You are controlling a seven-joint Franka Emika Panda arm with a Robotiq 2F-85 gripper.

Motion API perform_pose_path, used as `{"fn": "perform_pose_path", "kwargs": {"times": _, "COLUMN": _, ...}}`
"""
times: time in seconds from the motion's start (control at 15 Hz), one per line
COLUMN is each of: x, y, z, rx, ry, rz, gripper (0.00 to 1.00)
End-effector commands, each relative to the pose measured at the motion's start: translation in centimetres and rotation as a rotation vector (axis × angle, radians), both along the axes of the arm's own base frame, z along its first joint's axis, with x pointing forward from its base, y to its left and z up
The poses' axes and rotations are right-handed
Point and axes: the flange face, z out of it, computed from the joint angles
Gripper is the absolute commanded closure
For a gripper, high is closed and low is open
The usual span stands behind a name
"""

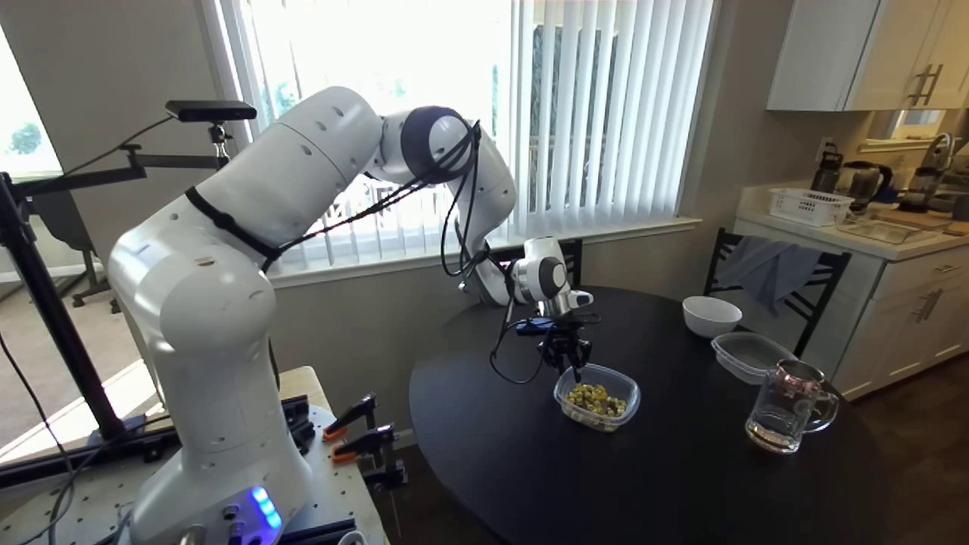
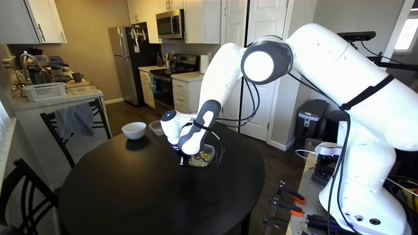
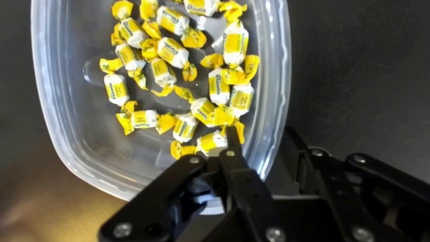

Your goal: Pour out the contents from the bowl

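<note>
The bowl [image 3: 100, 148] sits flat on the dark, round desk [image 1: 522, 462]. It is see-through, with soft round corners, and a bunch of little candies [image 3: 171, 50] lies inside it. The candies have yellow and white wrappers with twisty ends, and I can read "Ricola" on some of them.

A white robot arm [image 1: 318, 151] stretches across to the bowl, and its black gripper [image 3: 262, 137] points down at the bowl's edge. The gripper is spread apart. One finger [image 3: 233, 158] is above the inside of the bowl and the other finger [image 3: 297, 148] is just outside, so the bowl's wall is between them. I can't tell if either one is touching the bowl or the candies.

Past the bowl, on the side away from the robot and well apart from it, stand a plain white bowl [image 1: 704, 324], a clear plastic tub [image 1: 746, 356] and a glass mug [image 1: 780, 416] with a handle. Even farther from the bowl is a black chair [image 1: 828, 299] with a blue-gray cloth [image 1: 768, 265] over its back. Farther still is a counter [image 2: 75, 99] with a white basket [image 2: 45, 91].
</note>
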Motion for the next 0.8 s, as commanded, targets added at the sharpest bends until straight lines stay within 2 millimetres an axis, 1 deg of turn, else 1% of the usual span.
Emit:
{"fn": "perform_pose_path", "kwargs": {"times": 0.0, "x": 0.0, "y": 0.0, "z": 0.3, "rx": -0.011, "ry": -0.012, "rz": 0.046, "gripper": 0.93}}
{"fn": "perform_pose_path", "kwargs": {"times": 0.07, "x": 0.0, "y": 0.0, "z": 0.4, "rx": -0.014, "ry": -0.012, "rz": 0.027, "gripper": 0.98}}
{"fn": "perform_pose_path", "kwargs": {"times": 0.13, "x": -0.1, "y": 0.0, "z": 0.5, "rx": -0.010, "ry": -0.011, "rz": 0.016, "gripper": 1.00}}
{"fn": "perform_pose_path", "kwargs": {"times": 0.27, "x": -0.5, "y": 0.5, "z": 1.3, "rx": 0.006, "ry": -0.009, "rz": 0.014, "gripper": 1.00}}
{"fn": "perform_pose_path", "kwargs": {"times": 0.33, "x": -0.9, "y": 1.1, "z": 2.1, "rx": 0.026, "ry": -0.009, "rz": 0.032, "gripper": 0.99}}
{"fn": "perform_pose_path", "kwargs": {"times": 0.4, "x": -1.1, "y": 1.5, "z": 2.5, "rx": 0.037, "ry": -0.008, "rz": 0.041, "gripper": 0.98}}
{"fn": "perform_pose_path", "kwargs": {"times": 0.53, "x": -1.8, "y": 3.0, "z": 3.7, "rx": 0.076, "ry": 0.004, "rz": 0.069, "gripper": 0.98}}
{"fn": "perform_pose_path", "kwargs": {"times": 0.67, "x": -2.9, "y": 4.7, "z": 4.7, "rx": 0.124, "ry": 0.031, "rz": 0.122, "gripper": 0.98}}
{"fn": "perform_pose_path", "kwargs": {"times": 0.73, "x": -3.5, "y": 5.6, "z": 5.1, "rx": 0.158, "ry": 0.054, "rz": 0.174, "gripper": 0.98}}
